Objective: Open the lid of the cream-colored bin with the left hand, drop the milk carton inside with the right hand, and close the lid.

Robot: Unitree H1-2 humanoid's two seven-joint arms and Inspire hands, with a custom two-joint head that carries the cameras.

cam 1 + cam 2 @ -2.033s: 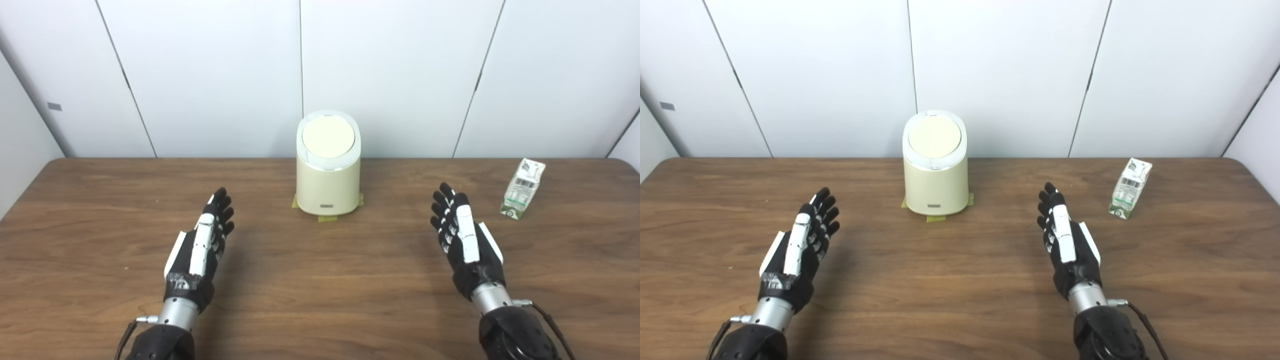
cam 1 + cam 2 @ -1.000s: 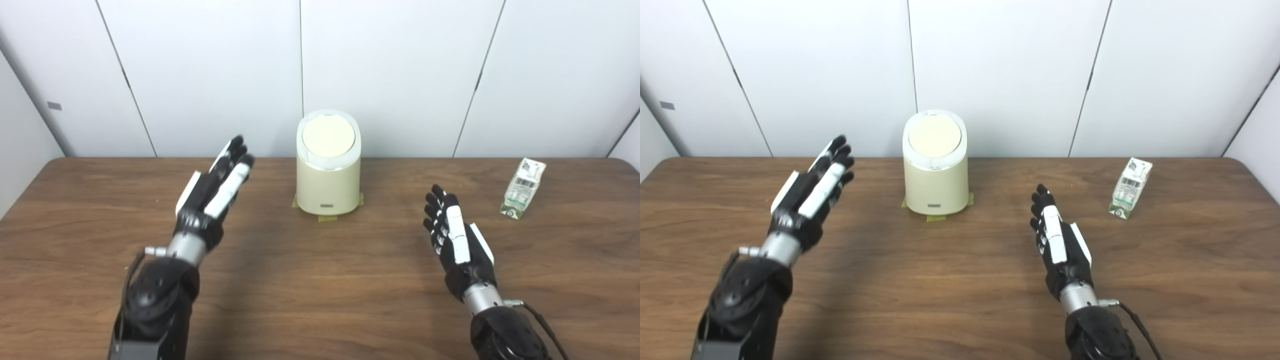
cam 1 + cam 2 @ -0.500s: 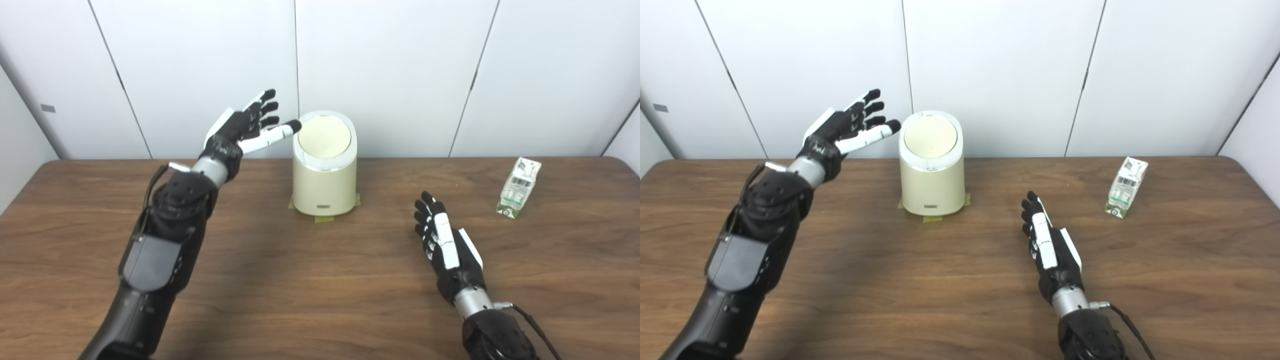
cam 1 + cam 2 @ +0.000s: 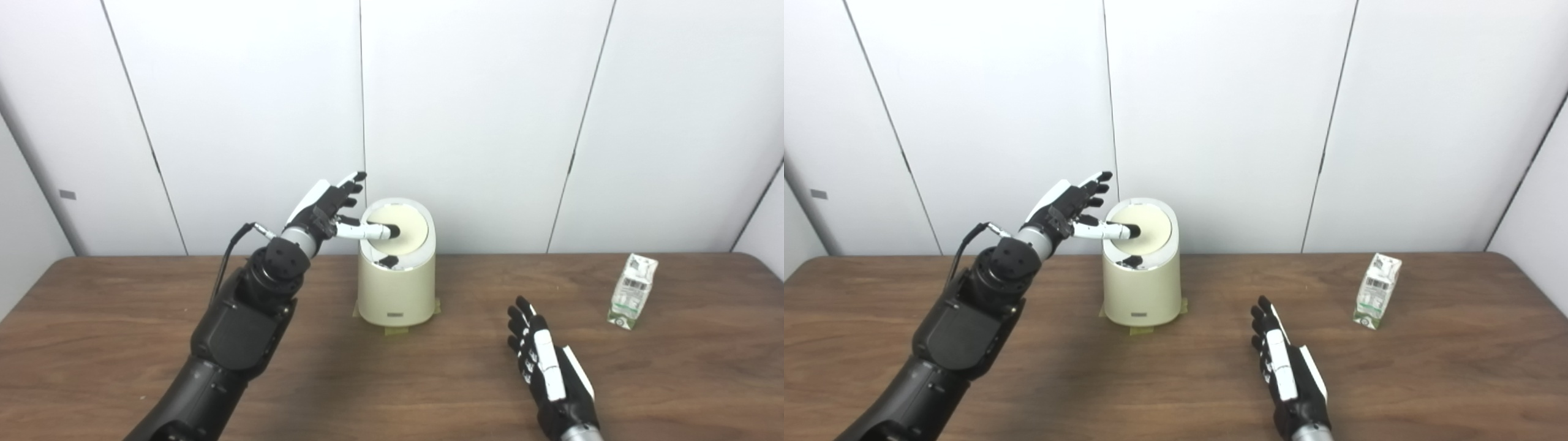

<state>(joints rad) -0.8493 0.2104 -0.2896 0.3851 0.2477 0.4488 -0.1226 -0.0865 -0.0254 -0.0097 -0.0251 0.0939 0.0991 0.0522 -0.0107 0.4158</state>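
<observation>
The cream-colored bin (image 4: 397, 294) stands at the back middle of the brown table, its round lid (image 4: 407, 226) shut. My left hand (image 4: 334, 208) is open and raised beside the bin's top left. One finger reaches out over the lid and its tip rests at or just above the lid's surface. The milk carton (image 4: 632, 291) stands upright at the right of the table. My right hand (image 4: 548, 370) is open and empty, low over the table in front, well left of the carton.
Yellow tape tabs (image 4: 398, 329) mark the bin's foot. White wall panels stand right behind the table's (image 4: 122, 343) far edge.
The camera has tilted, so the scene sits lower in the picture. My left hand rose from the table and reached to the bin, one finger now over the lid. My right hand sank slightly and shifted a little left.
</observation>
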